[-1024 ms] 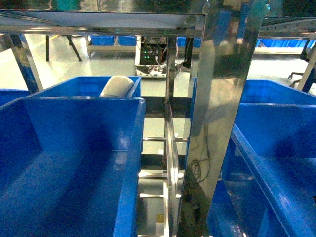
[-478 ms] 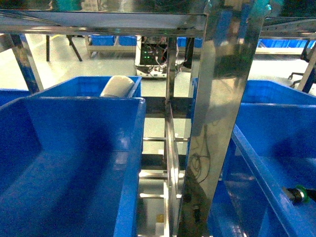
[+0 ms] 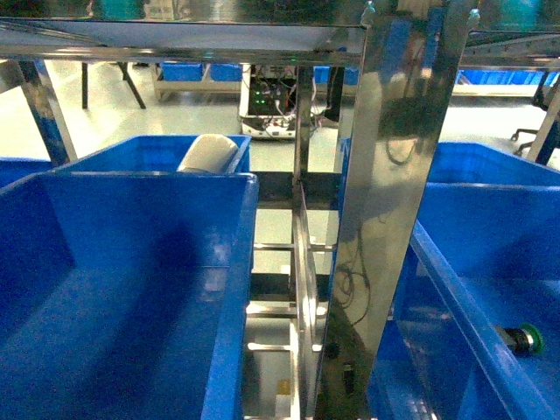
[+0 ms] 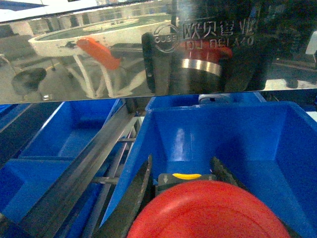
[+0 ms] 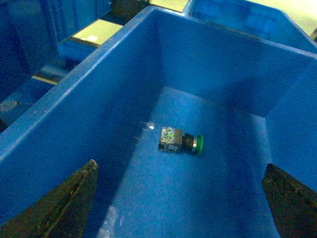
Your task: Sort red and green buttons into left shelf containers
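Note:
My left gripper (image 4: pixel 182 164) is shut on the red button (image 4: pixel 208 210). Its domed cap fills the bottom of the left wrist view, with the grey body and a yellow mark between the dark fingers. A deep blue container (image 4: pixel 277 139) lies just ahead of it. The green button (image 5: pixel 181 141) lies on its side on the floor of another blue container (image 5: pixel 89 94). My right gripper (image 5: pixel 181 203) hangs open above it, holding nothing, fingers wide apart. In the head view the green button (image 3: pixel 522 339) shows at the right bin's (image 3: pixel 455 297) inner wall. Neither gripper shows there.
A polished steel shelf upright (image 3: pixel 385 219) stands between the big left bin (image 3: pixel 236 262) and the right bin. A steel shelf beam (image 4: pixel 124 64) crosses low over the left gripper. A white cylinder (image 3: pixel 208 153) lies in the far bin. More blue bins sit further left (image 4: pixel 69 134).
The green button was not in the head view one second ago. It has since appeared in the right bin and shifted slightly to rest there.

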